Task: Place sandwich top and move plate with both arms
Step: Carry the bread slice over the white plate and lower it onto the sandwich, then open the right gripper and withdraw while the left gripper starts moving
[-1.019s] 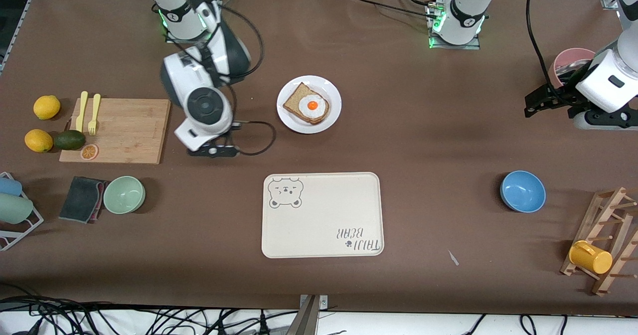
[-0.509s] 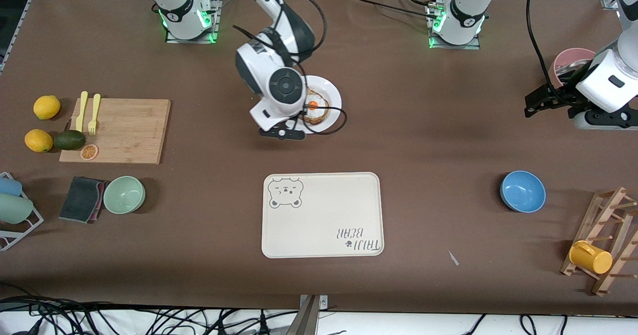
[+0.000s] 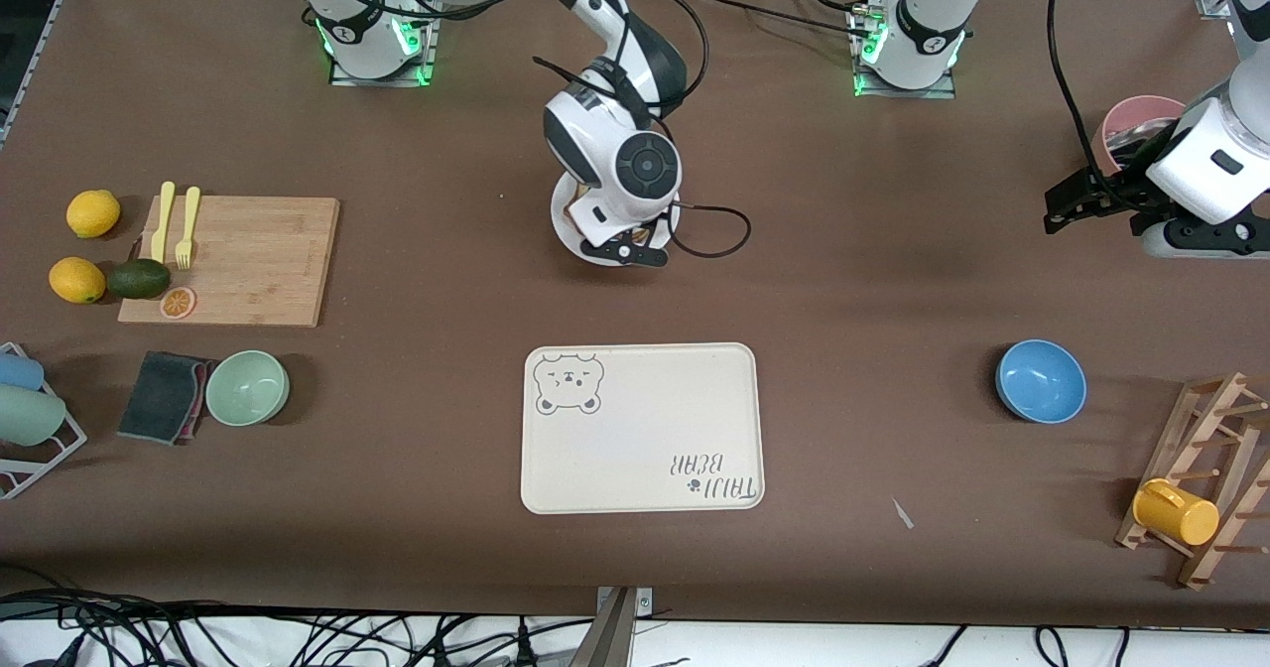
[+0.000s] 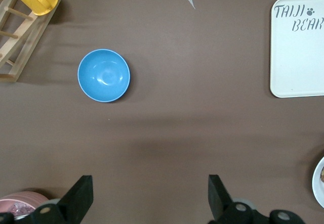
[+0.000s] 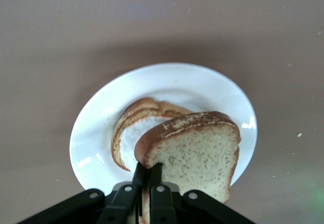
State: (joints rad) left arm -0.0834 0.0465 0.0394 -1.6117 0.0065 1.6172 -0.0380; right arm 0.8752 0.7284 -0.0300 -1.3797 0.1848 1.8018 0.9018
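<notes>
The sandwich top, a light-brown slice with a darker crust, hangs tilted over the white plate. My right gripper is shut on its edge. Below it on the plate lies another slice with white egg on it. In the front view the right gripper and its wrist cover most of the plate, and the held slice is hidden there. My left gripper waits open over bare table at the left arm's end, its fingers wide apart with nothing between them.
A cream bear tray lies nearer the front camera than the plate. A blue bowl, a wooden rack with a yellow cup and a pink bowl stand at the left arm's end. At the right arm's end are a cutting board and a green bowl.
My right arm has swung from beside the cutting board to over the plate, carrying the slice. The left arm has not moved.
</notes>
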